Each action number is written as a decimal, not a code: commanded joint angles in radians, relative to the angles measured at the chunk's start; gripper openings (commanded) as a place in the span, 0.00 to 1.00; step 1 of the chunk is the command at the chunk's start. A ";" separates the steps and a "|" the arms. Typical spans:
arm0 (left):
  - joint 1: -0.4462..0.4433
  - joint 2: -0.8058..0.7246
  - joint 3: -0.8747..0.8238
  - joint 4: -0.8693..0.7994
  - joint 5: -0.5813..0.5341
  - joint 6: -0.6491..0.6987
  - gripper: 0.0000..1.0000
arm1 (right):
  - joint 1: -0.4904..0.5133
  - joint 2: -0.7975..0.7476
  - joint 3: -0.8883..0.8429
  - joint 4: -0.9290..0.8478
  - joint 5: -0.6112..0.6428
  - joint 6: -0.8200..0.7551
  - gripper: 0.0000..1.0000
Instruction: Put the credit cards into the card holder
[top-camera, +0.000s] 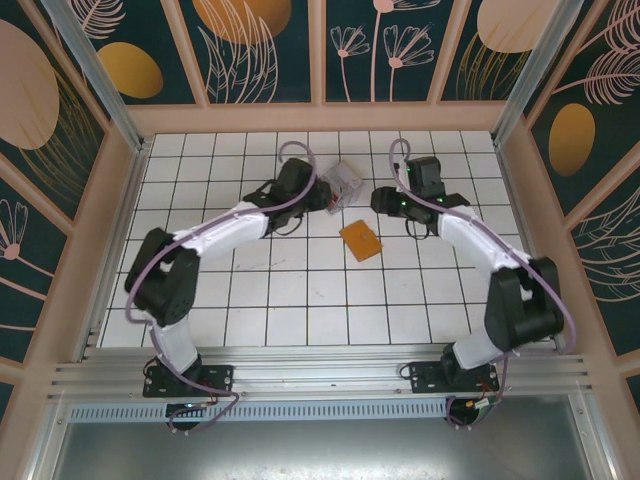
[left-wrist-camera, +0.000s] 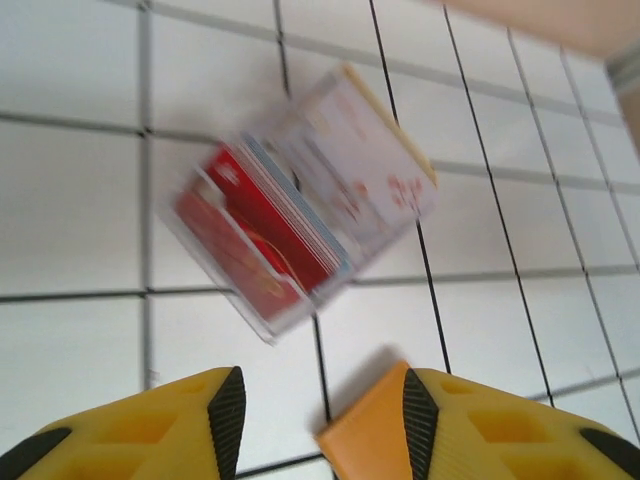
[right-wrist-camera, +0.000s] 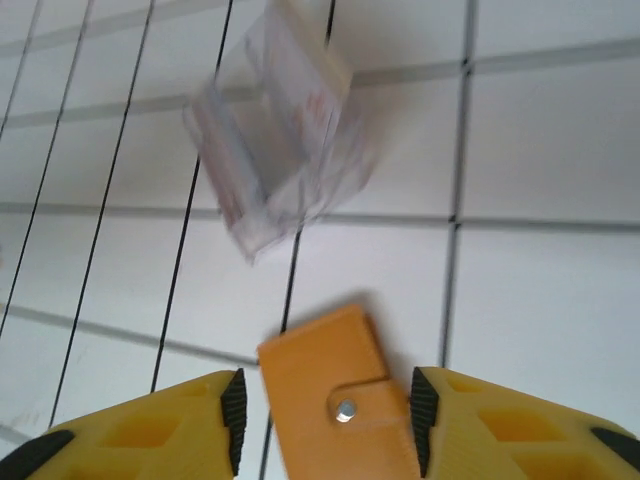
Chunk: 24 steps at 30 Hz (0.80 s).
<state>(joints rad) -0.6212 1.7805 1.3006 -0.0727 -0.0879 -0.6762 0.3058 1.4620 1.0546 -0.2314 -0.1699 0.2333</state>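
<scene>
The credit cards (left-wrist-camera: 268, 228), red and whitish, stand packed in a clear plastic box (left-wrist-camera: 300, 200) on the white tiles, blurred in both wrist views. The orange card holder (top-camera: 360, 240) lies shut on the table in front of the box (top-camera: 345, 182), its snap tab (right-wrist-camera: 345, 408) facing up. My left gripper (top-camera: 322, 196) hovers just left of the box; its fingers (left-wrist-camera: 320, 420) are open, with a corner of the holder (left-wrist-camera: 365, 432) below them. My right gripper (top-camera: 386, 204) hangs to the right of the box, open, and the holder (right-wrist-camera: 330, 385) lies on the tiles below its jaws.
Wooden walls with painted panels enclose the tiled floor (top-camera: 300, 290) on three sides. The aluminium rail (top-camera: 320, 375) with both arm bases runs along the near edge. Bare tiles stretch in front of the holder and to both sides.
</scene>
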 joint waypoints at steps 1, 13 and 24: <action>0.060 -0.122 -0.112 0.054 -0.117 -0.001 0.50 | 0.001 -0.128 -0.082 0.113 0.257 -0.008 0.53; 0.247 -0.650 -0.594 0.182 -0.437 -0.075 0.94 | -0.046 -0.437 -0.294 0.339 0.571 -0.086 0.61; 0.268 -0.924 -0.975 0.435 -0.831 0.091 0.99 | -0.154 -0.423 -0.673 0.791 0.802 -0.041 0.92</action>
<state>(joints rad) -0.3580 0.8547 0.3859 0.2001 -0.8265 -0.7116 0.1894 1.0256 0.4164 0.3973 0.5842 0.1658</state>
